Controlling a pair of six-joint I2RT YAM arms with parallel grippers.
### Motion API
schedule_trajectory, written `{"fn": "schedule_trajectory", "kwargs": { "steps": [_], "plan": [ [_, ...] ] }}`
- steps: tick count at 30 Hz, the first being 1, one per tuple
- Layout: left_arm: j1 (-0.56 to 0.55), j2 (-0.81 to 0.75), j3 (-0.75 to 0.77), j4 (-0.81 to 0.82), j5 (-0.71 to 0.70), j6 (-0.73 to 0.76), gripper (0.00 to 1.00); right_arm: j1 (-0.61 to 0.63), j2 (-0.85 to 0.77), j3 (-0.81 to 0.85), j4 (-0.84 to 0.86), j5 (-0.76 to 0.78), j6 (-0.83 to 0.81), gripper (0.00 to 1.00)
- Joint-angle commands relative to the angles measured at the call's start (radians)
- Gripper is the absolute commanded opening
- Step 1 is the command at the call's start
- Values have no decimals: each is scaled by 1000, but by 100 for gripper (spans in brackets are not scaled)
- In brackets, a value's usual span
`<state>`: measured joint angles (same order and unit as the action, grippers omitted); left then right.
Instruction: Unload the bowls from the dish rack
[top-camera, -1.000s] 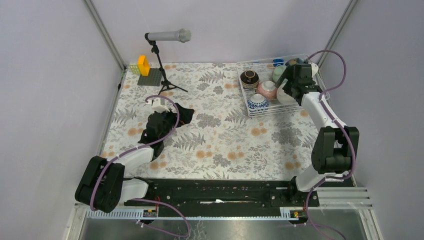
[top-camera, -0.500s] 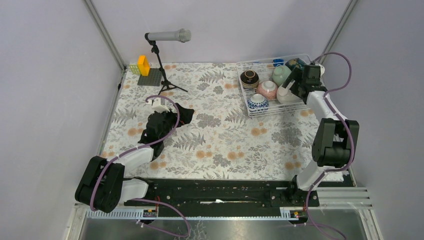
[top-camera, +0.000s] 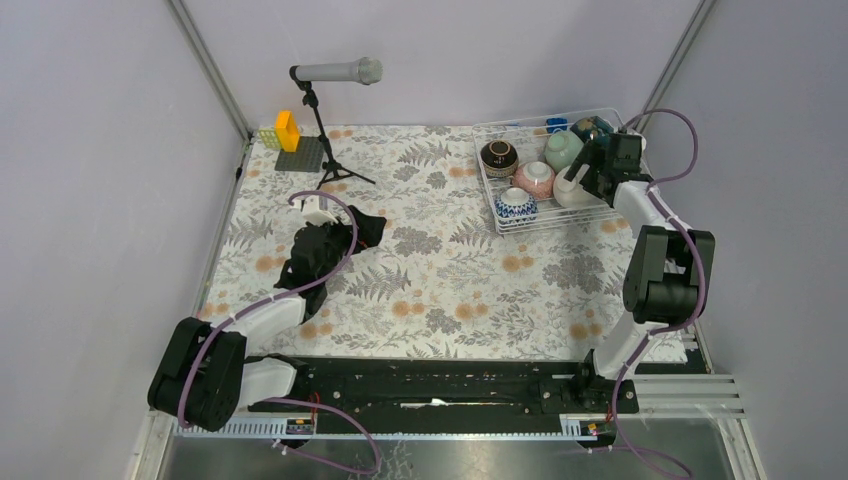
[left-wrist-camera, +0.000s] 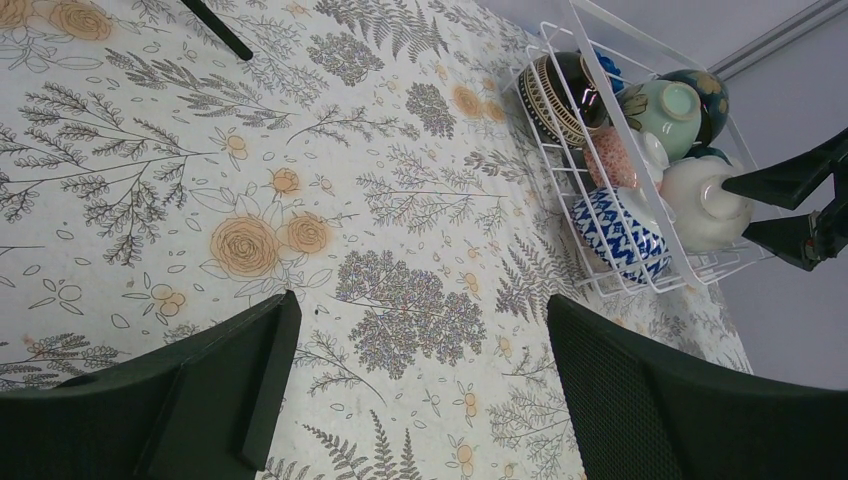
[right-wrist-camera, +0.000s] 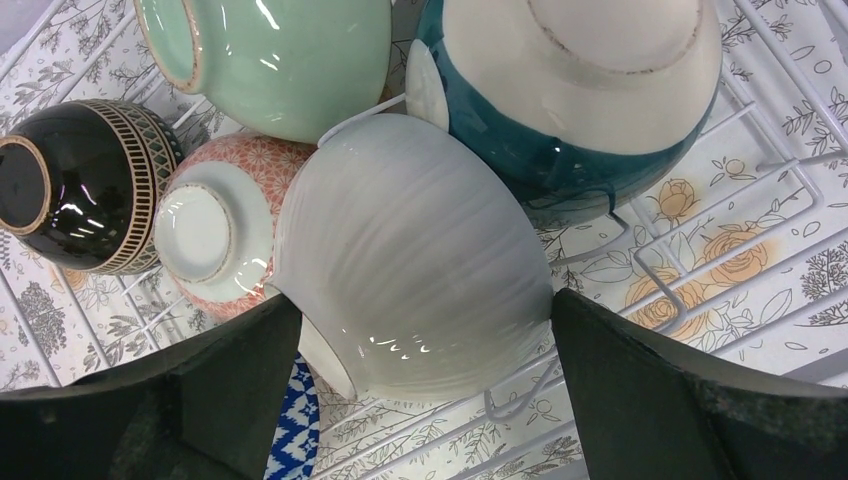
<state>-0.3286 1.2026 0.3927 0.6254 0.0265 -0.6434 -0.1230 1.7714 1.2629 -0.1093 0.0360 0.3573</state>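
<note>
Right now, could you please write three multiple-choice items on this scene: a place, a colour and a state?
1. Where on the tablecloth does the dish rack stand? A. near left B. far right C. centre
2. What colour is the bowl between the fingers of the right end effector? A. white B. pink C. brown
3. The left end effector is: A. shut on a bowl B. open, empty C. shut, empty
Key: 1 B, seen from above; 2 A, per its wrist view; 3 B, only tablecloth between its fingers.
</note>
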Motion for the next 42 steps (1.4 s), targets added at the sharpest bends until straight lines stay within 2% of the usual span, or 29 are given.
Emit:
{"fn": "schedule_trajectory", "kwargs": {
  "steps": [1, 3, 8, 18, 30, 33, 42],
  "plan": [
    [-4, -25, 20, 31, -17, 20, 99, -6, 70, 29, 74, -88, 25, 100],
    [-4, -22, 21, 30, -17, 22, 99, -7, 72, 33, 82, -112, 25, 99],
    [-4, -24, 23, 28, -14, 25, 99, -7, 35, 28, 98, -189, 37, 86],
    [-4, -34, 26, 20, -7, 25, 99, -7, -17, 10, 102, -307, 20, 74],
    [-6, -37, 30, 12, -6, 31, 99, -6, -114, -26, 101, -263, 9, 73],
    [-6, -37, 31, 10, -8, 32, 99, -6, -123, -24, 102, -277, 10, 69],
    [-7, -37, 32, 7, -11, 36, 99, -4, -131, 7, 83, -305, 20, 75]
  ]
}}
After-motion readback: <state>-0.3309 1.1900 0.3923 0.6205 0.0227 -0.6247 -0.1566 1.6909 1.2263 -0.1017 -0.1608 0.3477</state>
